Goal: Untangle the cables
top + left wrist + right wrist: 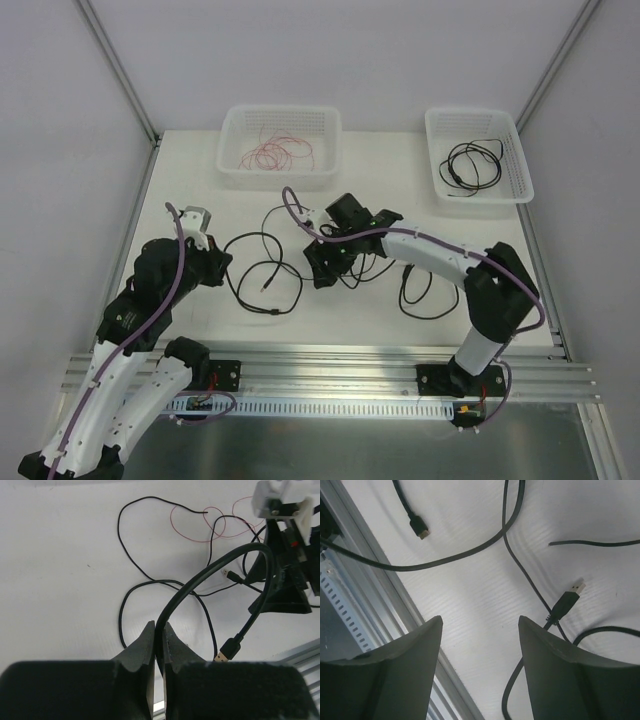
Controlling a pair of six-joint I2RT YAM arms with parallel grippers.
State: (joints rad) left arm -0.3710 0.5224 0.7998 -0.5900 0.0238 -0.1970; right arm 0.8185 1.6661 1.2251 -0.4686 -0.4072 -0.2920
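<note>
Black cables (262, 278) lie in loose loops mid-table, and another loop (422, 292) lies to the right. My left gripper (222, 262) is shut on a thick black cable (200, 577) that arcs up from the jaws (158, 625) and ends in a gold USB plug (227, 650). A fine red-pink wire (197, 539) crosses thinner black cables beyond it. My right gripper (322, 272) is open just above the table (479, 620). A black USB plug (567, 602) lies beside its right finger (555, 665), not touching it.
A white basket (232, 172) at the back centre holds red-pink wires (278, 152). A second white basket (436, 180) at the back right holds black cables (474, 164). An aluminium rail (330, 375) runs along the near edge and shows in the right wrist view (380, 580).
</note>
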